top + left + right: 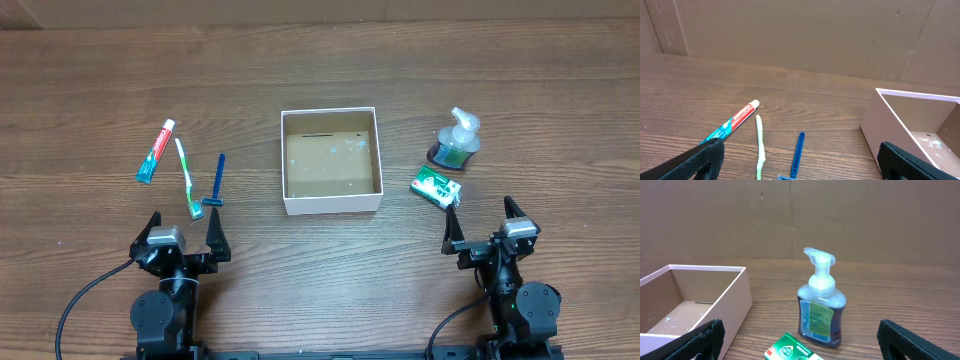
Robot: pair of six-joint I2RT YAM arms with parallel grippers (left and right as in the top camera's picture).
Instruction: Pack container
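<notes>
- Left tool (183,218) and right tool (482,213) sit nearest, both spread wide, empty. Where's the container (331,204)?
- Centre of the worktop (100,100), ahead, between the 2. Razor (217,180) lies just ahead of the left tool, handle pointing away.

Matt cardboard container (331,203) on grained wood table (300,290); clear plastic pump bottle (819,307).

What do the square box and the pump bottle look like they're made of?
The box looks like cardboard: thin matte white walls, a dull brown floor. The pump bottle seems to be clear, glossy plastic: dark liquid shows through it, under a translucent whitish pump head.
</notes>
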